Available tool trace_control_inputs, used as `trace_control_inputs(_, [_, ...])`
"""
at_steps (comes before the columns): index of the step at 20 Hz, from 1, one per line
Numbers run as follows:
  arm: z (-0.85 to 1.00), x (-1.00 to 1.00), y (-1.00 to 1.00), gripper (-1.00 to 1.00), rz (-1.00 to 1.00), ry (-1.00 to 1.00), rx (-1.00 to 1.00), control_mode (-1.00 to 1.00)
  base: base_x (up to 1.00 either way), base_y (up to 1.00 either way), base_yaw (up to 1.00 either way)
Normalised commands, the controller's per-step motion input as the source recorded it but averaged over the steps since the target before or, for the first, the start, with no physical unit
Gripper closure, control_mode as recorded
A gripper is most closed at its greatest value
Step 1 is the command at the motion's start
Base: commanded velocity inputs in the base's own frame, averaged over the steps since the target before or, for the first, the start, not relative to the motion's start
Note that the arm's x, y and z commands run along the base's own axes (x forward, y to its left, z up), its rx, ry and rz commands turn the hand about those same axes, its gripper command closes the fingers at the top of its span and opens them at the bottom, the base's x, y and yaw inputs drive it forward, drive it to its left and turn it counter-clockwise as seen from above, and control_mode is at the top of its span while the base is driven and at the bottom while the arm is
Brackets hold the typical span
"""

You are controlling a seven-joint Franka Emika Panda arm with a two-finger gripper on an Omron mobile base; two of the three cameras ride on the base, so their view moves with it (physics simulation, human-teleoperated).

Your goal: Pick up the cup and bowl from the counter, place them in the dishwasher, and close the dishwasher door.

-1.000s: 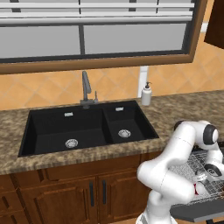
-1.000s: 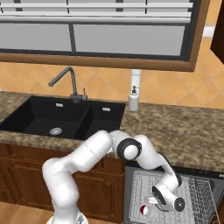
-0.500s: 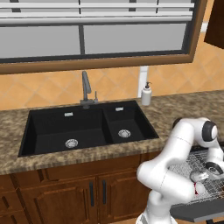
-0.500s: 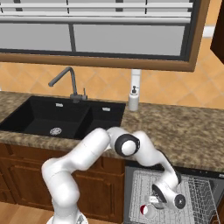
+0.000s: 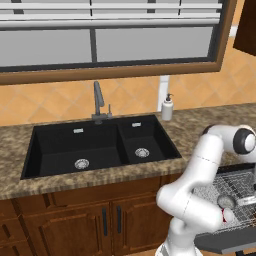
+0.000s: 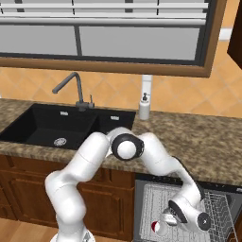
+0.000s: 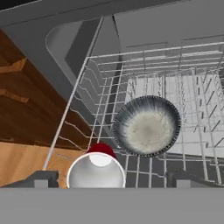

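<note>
1. Right now my claw hangs low over the pulled-out wire rack of the dishwasher, fingers spread wide with nothing between them: the two dark tips stand far apart at the bottom edge of the hand view.
2. Both task items look loaded. The bowl lies open side toward the camera in the rack, near the centre of the hand view. The cup, white with a red base, sits at about 7 o'clock from the bowl, close beside it and right between my fingertips.
3. Risk one, as I judge it: the cup is so close to the claw that lifting out crookedly could clip its rim and tip it over or roll it into the bowl.
4. Risk two: the rack stands extended over the lowered dishwasher door. If I push the door up before the rack slides in, the rack or the dishes could jam against it.
5. Risk three: the arm's elbow reaches down past the countertop edge; a wide swing could strike that rounded front.
6. Writing: I can read none. The soap bottle by the sink shows no legible label.
</note>
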Motion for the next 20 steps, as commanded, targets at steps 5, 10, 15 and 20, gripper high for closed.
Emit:
trace_control_inputs(5, [0.97, -0.7, -0.24, -1.0, 0.0, -0.08, -0.08, -1.0, 0.0, 0.0, 0.0])
trace_control_inputs(10, [0.84, -1.0, -0.04, -1.0, -0.14, -0.38, -0.08, -1.0, 0.0, 0.0, 0.0])
trace_control_inputs(15, [0.87, -1.0, -0.25, -1.0, -0.12, -0.34, 0.04, -1.0, 0.0, 0.0, 0.0])
trace_control_inputs(20, [0.04, -1.0, -0.42, -1.0, -0.05, -0.39, 0.09, -1.0, 0.0, 0.0, 0.0])
